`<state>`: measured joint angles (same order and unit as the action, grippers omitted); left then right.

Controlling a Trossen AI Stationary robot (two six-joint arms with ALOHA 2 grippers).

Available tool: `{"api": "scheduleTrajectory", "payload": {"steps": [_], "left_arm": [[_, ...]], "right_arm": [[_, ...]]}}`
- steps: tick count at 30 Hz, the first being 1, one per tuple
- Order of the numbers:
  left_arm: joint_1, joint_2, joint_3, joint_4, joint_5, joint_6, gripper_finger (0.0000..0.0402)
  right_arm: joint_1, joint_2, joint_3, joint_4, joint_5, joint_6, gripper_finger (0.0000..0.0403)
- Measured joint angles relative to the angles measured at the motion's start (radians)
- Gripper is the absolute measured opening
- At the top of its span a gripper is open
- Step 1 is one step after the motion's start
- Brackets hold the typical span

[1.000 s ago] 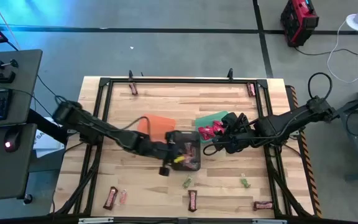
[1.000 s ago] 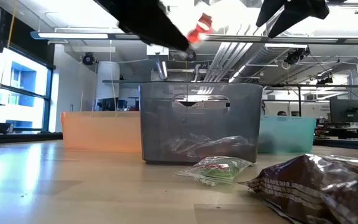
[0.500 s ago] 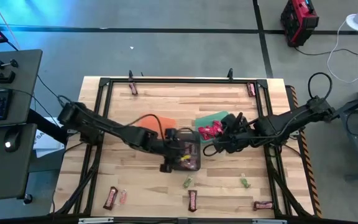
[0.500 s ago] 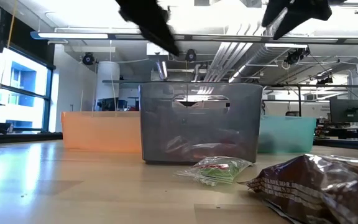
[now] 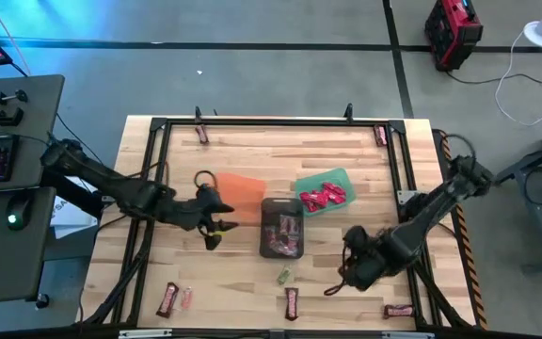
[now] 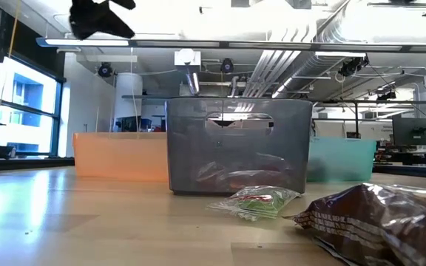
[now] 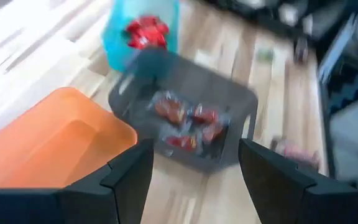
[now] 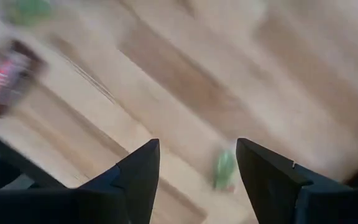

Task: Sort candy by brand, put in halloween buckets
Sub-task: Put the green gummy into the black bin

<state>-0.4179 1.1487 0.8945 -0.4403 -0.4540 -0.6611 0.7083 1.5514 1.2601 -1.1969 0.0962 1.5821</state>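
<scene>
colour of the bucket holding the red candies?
Green bucket, teal-tinted; clearest in the high view.

Three buckets [image 5: 283,226] clustered mid-worktop [image 5: 252,151] block the centre, far edge strip open, near edge dotted with loose candy [image 5: 292,301], left hand [image 5: 216,226] beside orange bucket [image 5: 243,188]

I'm looking down on a pale wooden table [image 5: 224,141] edged by a black frame. Mid-table stand three buckets: orange bucket [image 5: 238,191], dark grey bucket [image 5: 281,227], green bucket [image 5: 324,190]. Loose on the boards I see brown bars [image 5: 292,302] along the near edge, another bar [image 5: 202,135] by the far edge, and small green pieces [image 5: 284,275].
</scene>
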Motion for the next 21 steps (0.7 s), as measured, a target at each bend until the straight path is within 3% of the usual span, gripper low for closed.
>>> {"api": "scheduleTrajectory", "payload": {"steps": [5,9,12,18,21], "left_arm": [[-0.037,-0.044,-0.069,0.054,-0.102,-0.122,0.0227],[-0.047,-0.045,-0.070,0.059,-0.108,-0.114,0.0227],[-0.048,-0.042,-0.070,0.059,-0.108,-0.113,0.0227],[-0.047,-0.042,-0.070,0.059,-0.107,-0.113,0.0227],[-0.047,-0.042,-0.070,0.058,-0.107,-0.113,0.0227]], "right_arm": [[0.039,0.029,-0.183,0.145,-0.214,0.181,0.0206],[0.030,-0.013,-0.282,0.226,-0.213,0.216,0.0206],[0.014,-0.021,-0.361,0.262,-0.272,0.235,0.0206],[0.010,-0.021,-0.501,0.594,-0.295,0.253,0.0206],[0.012,-0.021,-0.543,0.656,-0.296,0.295,0.0206]]}}
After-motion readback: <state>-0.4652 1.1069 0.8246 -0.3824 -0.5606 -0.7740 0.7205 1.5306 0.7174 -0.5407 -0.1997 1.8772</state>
